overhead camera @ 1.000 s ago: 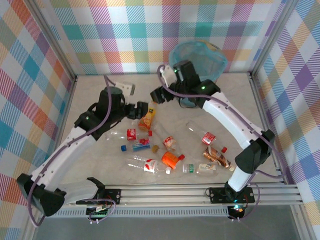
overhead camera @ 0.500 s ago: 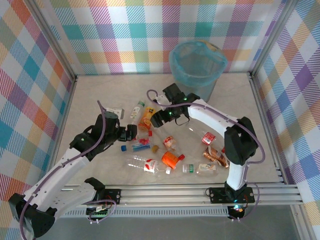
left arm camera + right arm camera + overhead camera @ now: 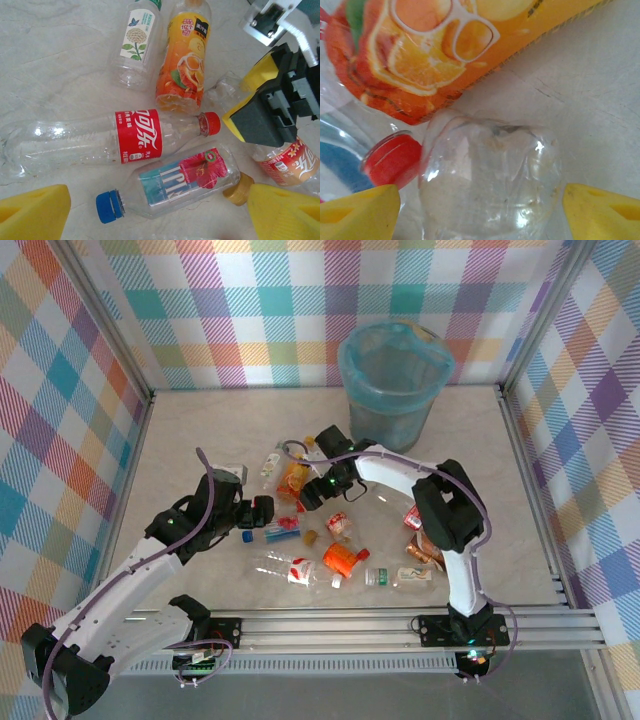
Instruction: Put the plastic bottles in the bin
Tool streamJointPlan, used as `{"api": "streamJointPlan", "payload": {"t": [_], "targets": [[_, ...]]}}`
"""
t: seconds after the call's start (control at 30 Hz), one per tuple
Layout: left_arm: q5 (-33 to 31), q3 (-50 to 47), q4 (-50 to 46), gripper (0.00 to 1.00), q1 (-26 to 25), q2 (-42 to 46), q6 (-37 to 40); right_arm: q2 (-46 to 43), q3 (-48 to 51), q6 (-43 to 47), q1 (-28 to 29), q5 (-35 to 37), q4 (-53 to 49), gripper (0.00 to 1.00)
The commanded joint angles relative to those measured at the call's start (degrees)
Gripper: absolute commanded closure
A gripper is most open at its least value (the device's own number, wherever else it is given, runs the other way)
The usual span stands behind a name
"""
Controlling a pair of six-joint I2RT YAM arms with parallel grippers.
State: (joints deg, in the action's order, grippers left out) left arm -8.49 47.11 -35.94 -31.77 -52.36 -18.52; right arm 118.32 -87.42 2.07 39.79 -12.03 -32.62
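Several plastic bottles lie scattered mid-table. The bin, grey with a light-blue bag, stands at the back. My left gripper is open well above a clear bottle with a teal and pink label and a blue cap. A red-labelled cola bottle lies beside it. My right gripper is open, its yellow fingertips either side of a clear bottle's base with gaps. An orange juice bottle lies just beyond. From above, my right gripper hangs low over the pile, the left one higher.
Checked walls enclose the table on three sides. The two grippers are close together; my right one's black and yellow finger looms in the left wrist view. More bottles lie at the front right. A metal rail runs along the near edge.
The right arm came almost straight down over the pile, its jaws widening. The left arm moved nearer and lower, above the pile's left side.
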Motion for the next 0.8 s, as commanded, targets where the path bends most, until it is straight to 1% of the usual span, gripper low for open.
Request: {"api": "streamJointPlan", "payload": {"t": [0.0, 0.2, 0.37, 0.47, 0.57, 0.77], "targets": [[-0.3, -0.2, -0.9, 0.09, -0.3, 0.9, -0.7, 1.4, -1.3, 2.0, 0.4, 0.6, -1.0, 0.16], [-0.2, 0.2, -1.1, 0.09, -0.3, 0.4, -0.7, 2.8, -2.5, 2.5, 0.5, 1.0, -2.5, 0.22], [-0.6, 1.5, -1.7, 0.09, -0.3, 0.0, -0.4, 2.1, -3.2, 2.9, 0.4, 2.0, -4.3, 0.38], [-1.1, 3.0, -2.1, 0.09, -0.3, -0.2, 0.3, 0.1, -3.1, 3.0, 0.4, 2.6, -4.8, 0.43], [-2.0, 5.2, -2.2, 0.09, -0.3, -0.8, 1.4, -2.8, -3.4, 3.0, 0.4, 3.1, -5.7, 0.46], [-3.2, 11.4, -1.3, 0.09, -0.3, -3.5, 4.8, -9.7, -6.7, 3.0, 0.4, 5.1, -8.9, 0.47]]}}
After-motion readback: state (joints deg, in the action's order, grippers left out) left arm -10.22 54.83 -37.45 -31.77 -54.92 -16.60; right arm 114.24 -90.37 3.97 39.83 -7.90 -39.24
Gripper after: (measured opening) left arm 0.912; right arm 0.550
